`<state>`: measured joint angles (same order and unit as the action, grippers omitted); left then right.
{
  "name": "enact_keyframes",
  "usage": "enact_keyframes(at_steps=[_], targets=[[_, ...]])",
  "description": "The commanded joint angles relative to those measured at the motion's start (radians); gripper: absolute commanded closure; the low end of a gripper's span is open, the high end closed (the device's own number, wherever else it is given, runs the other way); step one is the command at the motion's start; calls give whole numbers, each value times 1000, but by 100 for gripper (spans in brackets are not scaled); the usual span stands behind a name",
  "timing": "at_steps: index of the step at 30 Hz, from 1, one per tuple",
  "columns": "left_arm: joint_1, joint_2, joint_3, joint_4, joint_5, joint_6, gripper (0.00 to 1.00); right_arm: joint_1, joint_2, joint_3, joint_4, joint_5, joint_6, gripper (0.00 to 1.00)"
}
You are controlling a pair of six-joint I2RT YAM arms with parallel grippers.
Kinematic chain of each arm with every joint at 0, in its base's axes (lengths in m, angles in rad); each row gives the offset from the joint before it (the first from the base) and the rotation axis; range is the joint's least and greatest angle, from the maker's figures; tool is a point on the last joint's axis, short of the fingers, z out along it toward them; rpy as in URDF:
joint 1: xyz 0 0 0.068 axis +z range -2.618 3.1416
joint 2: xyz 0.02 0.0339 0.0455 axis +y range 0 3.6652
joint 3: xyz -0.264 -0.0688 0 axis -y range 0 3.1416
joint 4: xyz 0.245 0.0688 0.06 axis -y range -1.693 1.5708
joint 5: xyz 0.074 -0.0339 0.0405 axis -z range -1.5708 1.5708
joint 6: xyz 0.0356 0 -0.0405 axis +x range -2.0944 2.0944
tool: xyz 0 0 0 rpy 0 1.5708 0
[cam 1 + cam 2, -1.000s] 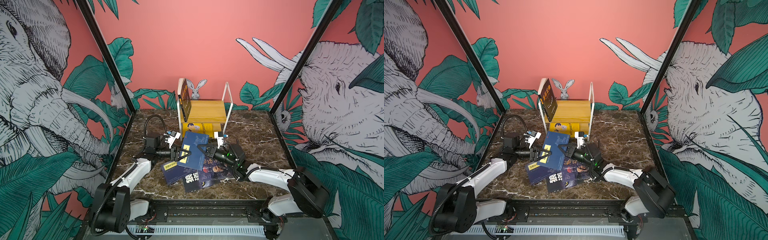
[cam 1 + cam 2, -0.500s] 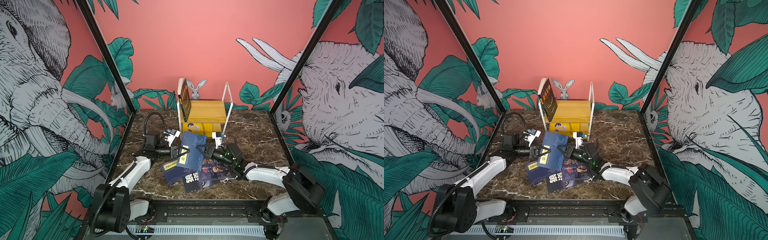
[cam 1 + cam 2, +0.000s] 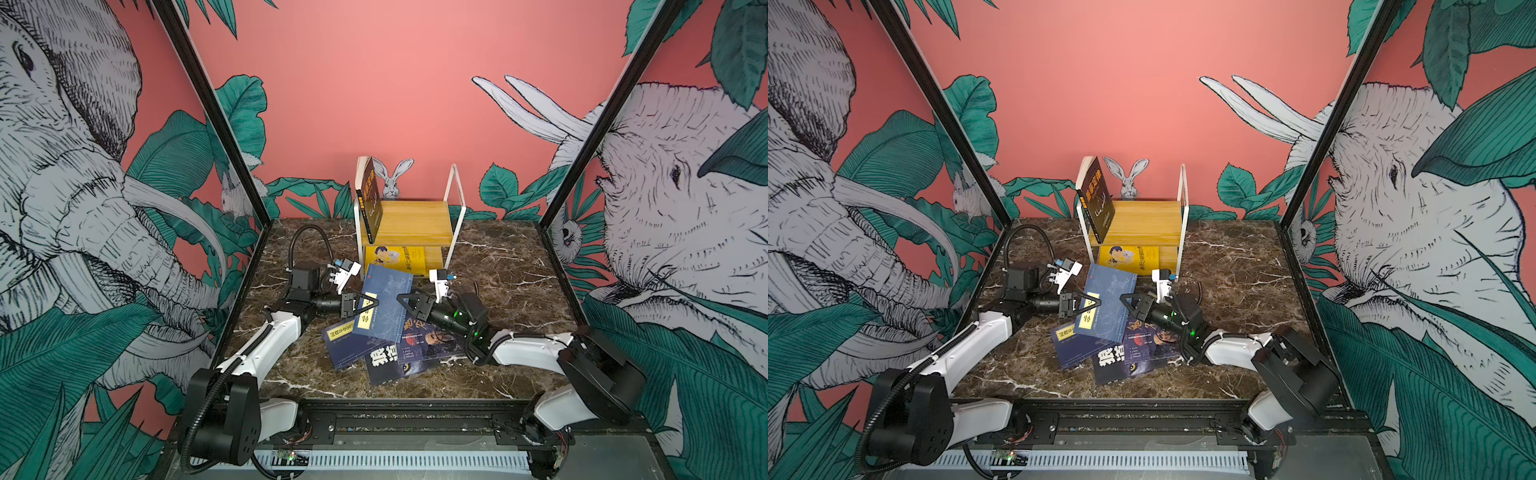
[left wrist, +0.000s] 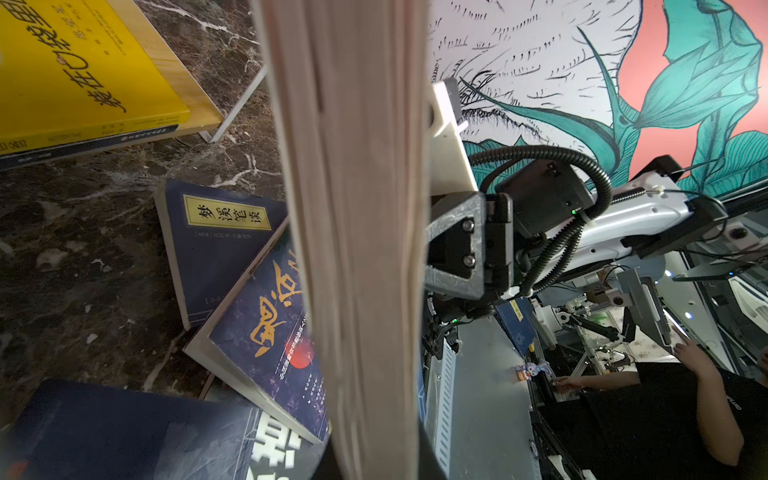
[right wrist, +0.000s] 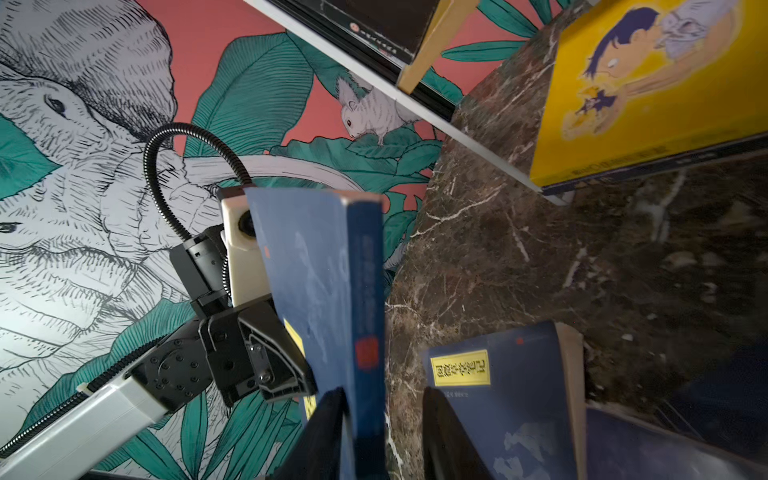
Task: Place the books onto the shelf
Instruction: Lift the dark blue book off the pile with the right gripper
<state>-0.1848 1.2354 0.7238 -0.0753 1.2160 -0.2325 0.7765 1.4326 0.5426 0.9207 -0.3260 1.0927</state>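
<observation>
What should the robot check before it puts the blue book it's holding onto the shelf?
1. Left gripper holds the raised blue book: ok, jaws shut on its page edge.
2. Right gripper clear of that book: not ok, its open jaws straddle the spine.
3. Room on the shelf top board: ok, only a dark book leans at its left end.
4. Room on the lower board: cannot tell, a yellow book lies there.
5. Way to the shelf free: looks ok, only bare table lies in front of it.
6. All books shelved: not ok, a pile of four lies on the table.
</observation>
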Motion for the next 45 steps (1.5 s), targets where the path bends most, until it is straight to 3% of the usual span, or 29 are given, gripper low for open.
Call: enact_keyframes(at_steps=[1, 5, 7, 10, 13, 17, 25, 32, 38, 42, 45], targets=[[18, -43, 52, -51, 51, 68, 100, -8, -157, -13, -170, 90, -194, 57], [21, -56, 65, -138, 57, 170, 100, -9, -302, -6, -430, 164, -380, 52], [24, -58, 93, -197, 57, 204, 100, -8, -383, -21, -530, 245, -432, 45], [24, -48, 115, -223, 81, 236, 100, -8, -471, -53, -573, 326, -554, 41], [24, -21, 139, -232, 94, 232, 100, -6, -515, 11, -725, 355, -667, 40], [18, -2, 154, -248, 113, 245, 100, 10, -555, 46, -795, 393, -838, 38], [-31, 29, 188, -320, 204, 274, 100, 141, -597, 86, -851, 478, -1465, 24], [-66, 50, 194, -368, 228, 307, 100, 266, -614, 111, -866, 626, -1913, 25], [-95, 62, 179, -374, 251, 318, 100, 420, -597, 79, -827, 818, -2418, 25], [-105, 71, 167, -361, 241, 317, 100, 477, -573, 97, -802, 906, -2505, 39], [-107, 75, 169, -370, 248, 335, 100, 505, -562, 115, -819, 908, -2542, 41]])
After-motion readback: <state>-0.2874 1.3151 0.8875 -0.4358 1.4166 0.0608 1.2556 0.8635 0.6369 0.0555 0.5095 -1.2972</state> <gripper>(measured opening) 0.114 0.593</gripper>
